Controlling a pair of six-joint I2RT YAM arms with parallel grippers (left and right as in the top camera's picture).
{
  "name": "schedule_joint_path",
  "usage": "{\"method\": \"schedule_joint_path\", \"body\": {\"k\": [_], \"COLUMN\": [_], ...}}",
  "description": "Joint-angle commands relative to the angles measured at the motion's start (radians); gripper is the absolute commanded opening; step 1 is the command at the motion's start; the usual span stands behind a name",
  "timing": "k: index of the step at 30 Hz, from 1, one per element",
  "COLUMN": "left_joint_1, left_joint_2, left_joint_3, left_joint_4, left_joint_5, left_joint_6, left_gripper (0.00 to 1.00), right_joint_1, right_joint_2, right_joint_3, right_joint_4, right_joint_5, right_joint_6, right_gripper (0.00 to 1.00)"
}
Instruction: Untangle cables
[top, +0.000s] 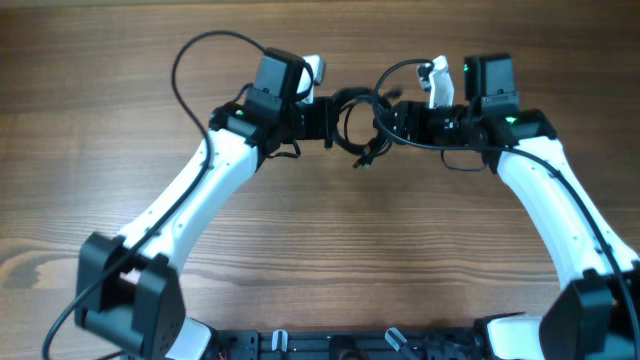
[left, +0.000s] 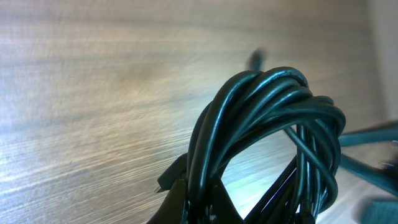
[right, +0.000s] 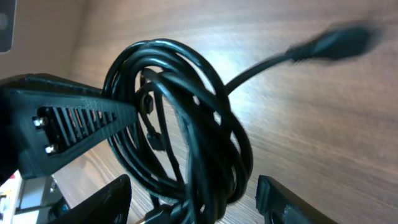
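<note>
Over the wooden table the cables hang between both arms as one coiled black bundle, clear of the surface. The left gripper looks clamped on the coil's side; the right gripper stands spread around its lower loops, grasping nothing. The cords seem light, limp and smooth, so the free strand behind the loose plug looks the best hold

— What colour are the cables?
— Glossy black. Up close they have a blue-green sheen and pale highlights along the strands.
— The table?
— Light brown wood grain in long streaks, with darker swirls at eight o'clock.
— The arms?
— The left arm and right arm are white with black joints. A green light glows at ten o'clock, and a second green light at two.
</note>
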Motion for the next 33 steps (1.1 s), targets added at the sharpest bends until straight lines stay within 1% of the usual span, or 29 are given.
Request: {"method": "schedule_joint_path", "body": {"k": [1, 6, 9, 11, 14, 17, 20, 23, 27, 31, 33], "left_joint_1": [0.006, 0.006, 0.006, 0.007, 0.007, 0.007, 0.007, 0.006, 0.006, 0.007, 0.007], "left_joint_2": [-0.008, -0.008, -0.008, -0.008, -0.008, -0.008, -0.008, -0.008, -0.008, -0.008, -0.008], "left_joint_3": [0.010, 0.010, 0.010, 0.010, 0.010, 0.010, 0.010, 0.010, 0.010, 0.010, 0.010], "left_joint_4": [-0.005, -0.014, -0.071, -0.125, -0.154, -0.156, -0.156, -0.155, -0.155, -0.150, -0.148], "left_joint_5": [0.030, 0.017, -0.084, -0.147, -0.182, -0.181, -0.181, -0.176, -0.156, -0.127, -0.113], "left_joint_6": [-0.045, -0.061, -0.084, -0.086, -0.085, -0.085, -0.086, -0.087, -0.117, -0.139, -0.139], "left_gripper": [0.04, 0.04, 0.04, 0.04, 0.04, 0.04, 0.04, 0.04, 0.04, 0.04, 0.04], "right_joint_1": [0.034, 0.098, 0.098, 0.090, 0.090, 0.090, 0.090, 0.105, 0.155, 0.218, 0.236], "right_joint_2": [-0.039, -0.039, -0.039, -0.039, -0.039, -0.039, -0.039, -0.039, -0.030, 0.009, 0.038], "right_joint_3": [0.030, 0.029, 0.031, 0.031, 0.032, 0.051, 0.082, 0.087, 0.086, 0.086, 0.086], "right_joint_4": [0.032, 0.089, 0.090, 0.084, 0.085, 0.082, 0.068, 0.079, 0.090, 0.111, 0.130], "right_joint_5": [-0.042, 0.010, 0.083, 0.140, 0.197, 0.199, 0.198, 0.152, 0.150, 0.199, 0.210], "right_joint_6": [0.106, 0.189, 0.226, 0.227, 0.233, 0.172, 0.171, 0.182, 0.231, 0.349, 0.393], "right_gripper": [0.62, 0.57, 0.57, 0.56, 0.56, 0.56, 0.56, 0.56, 0.53, 0.49, 0.49]}}
